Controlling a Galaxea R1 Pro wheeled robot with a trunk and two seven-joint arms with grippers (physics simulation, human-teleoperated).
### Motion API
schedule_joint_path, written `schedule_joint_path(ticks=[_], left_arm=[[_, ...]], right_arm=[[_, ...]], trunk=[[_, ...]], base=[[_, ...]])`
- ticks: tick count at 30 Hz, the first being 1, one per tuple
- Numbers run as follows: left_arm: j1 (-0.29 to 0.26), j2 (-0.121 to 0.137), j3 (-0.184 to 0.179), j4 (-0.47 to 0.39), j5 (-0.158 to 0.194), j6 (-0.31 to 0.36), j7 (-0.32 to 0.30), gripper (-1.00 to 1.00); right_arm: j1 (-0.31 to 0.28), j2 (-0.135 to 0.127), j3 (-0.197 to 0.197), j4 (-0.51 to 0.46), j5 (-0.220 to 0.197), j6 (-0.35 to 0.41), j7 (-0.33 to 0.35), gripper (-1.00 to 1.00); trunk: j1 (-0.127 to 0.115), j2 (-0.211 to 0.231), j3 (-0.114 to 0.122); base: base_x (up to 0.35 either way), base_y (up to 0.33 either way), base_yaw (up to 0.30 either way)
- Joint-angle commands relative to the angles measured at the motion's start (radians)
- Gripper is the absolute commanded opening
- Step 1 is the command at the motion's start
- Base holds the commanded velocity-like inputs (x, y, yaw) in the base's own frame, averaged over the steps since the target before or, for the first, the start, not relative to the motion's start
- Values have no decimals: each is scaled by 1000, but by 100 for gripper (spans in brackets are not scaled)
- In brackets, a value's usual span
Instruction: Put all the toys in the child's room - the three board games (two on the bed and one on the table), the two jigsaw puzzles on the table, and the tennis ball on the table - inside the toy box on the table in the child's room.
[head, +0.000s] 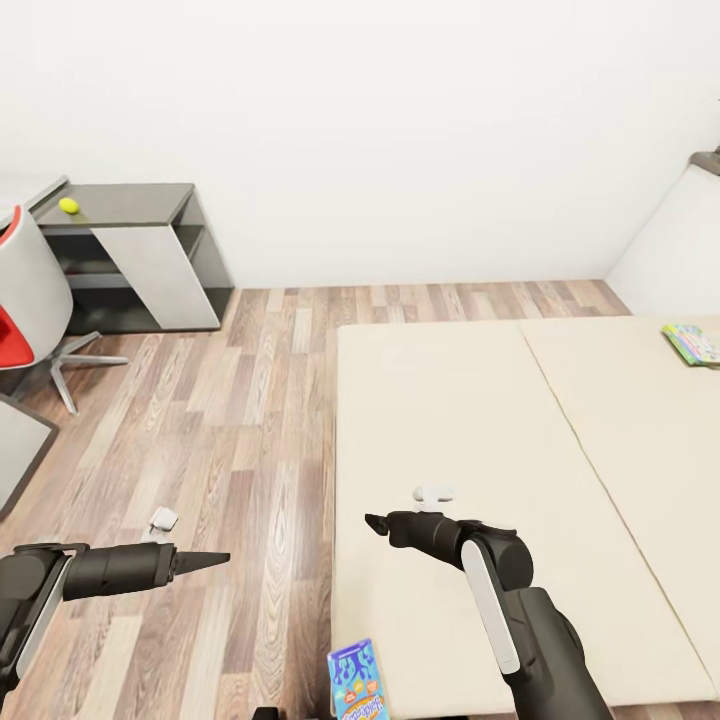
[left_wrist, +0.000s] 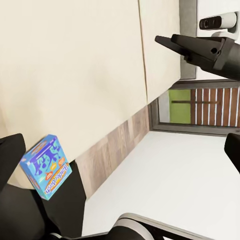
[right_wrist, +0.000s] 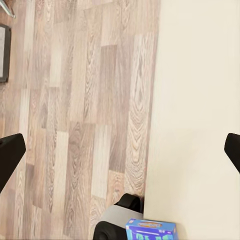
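A blue board game box (head: 355, 680) lies at the bed's near edge, close to the robot's base; it shows again in the left wrist view (left_wrist: 46, 166) and the right wrist view (right_wrist: 150, 231). A second, green board game (head: 695, 343) rests on the bed's far right side. The tennis ball (head: 68, 205) sits on the grey table in the far left corner. My left gripper (head: 215, 558) hovers over the floor left of the bed, fingers (left_wrist: 10, 150) spread apart, holding nothing. My right gripper (head: 375, 522) hangs over the bed's left edge, fingers (right_wrist: 10, 155) wide and empty.
The cream bed (head: 480, 420) takes up the middle and right. A grey table with shelves (head: 150, 250) stands against the far wall, with a red and white swivel chair (head: 25, 290) beside it. A white cabinet (head: 670, 250) stands at the right. Wood floor (head: 230, 400) runs between bed and table.
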Motion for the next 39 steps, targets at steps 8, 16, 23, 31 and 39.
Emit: schedule_joint_path(ticks=[8,16,23,31,39], left_arm=[[0,0,0,0,-1,11,-4,100],[0,0,0,0,-1,11,-3,100],[0,0,0,0,-1,11,-4,100],[0,0,0,0,-1,11,-4,100],[0,0,0,0,-1,11,-4,100]], right_arm=[[-1,0,-1,-1,0,5,3,100],[-1,0,-1,0,0,5,3,100],[-1,0,-1,-1,0,5,2,100],[-1,0,-1,0,0,5,3,100],[-1,0,-1,0,0,5,2,100]], trunk=[[0,-1,12],[0,-1,25],[0,-1,37],[0,-1,50],[0,-1,63]], base=[[0,0,0],[0,0,0],[0,0,0],[0,0,0],[0,0,0]])
